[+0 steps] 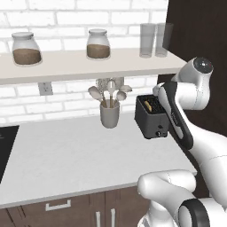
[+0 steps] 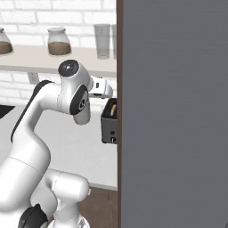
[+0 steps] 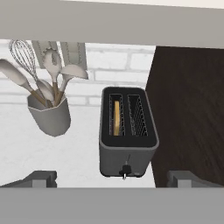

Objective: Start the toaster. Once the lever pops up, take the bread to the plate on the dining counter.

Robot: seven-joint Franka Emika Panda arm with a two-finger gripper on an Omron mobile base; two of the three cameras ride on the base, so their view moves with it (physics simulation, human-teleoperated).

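The open gripper [image 3: 111, 178] is hovering above the toaster [image 3: 127, 131] at frame centre, bread [image 3: 116, 117] sitting in its left slot, so pressing the front lever [image 3: 125, 170] is coming next.

The arm [image 1: 195, 133] is built of glossy white, rounded shells joined by bulbous elbows. Dark grey to black bands ring the joints, and a long black strip runs down the side of 1 link. A round dark cap with a small pale centre closes the topmost joint [image 2: 69, 68]. Near the base, a black collar separates 2 fat white segments. The fingers [image 3: 41, 178] are small, blocky and mid-grey, 2 in all.
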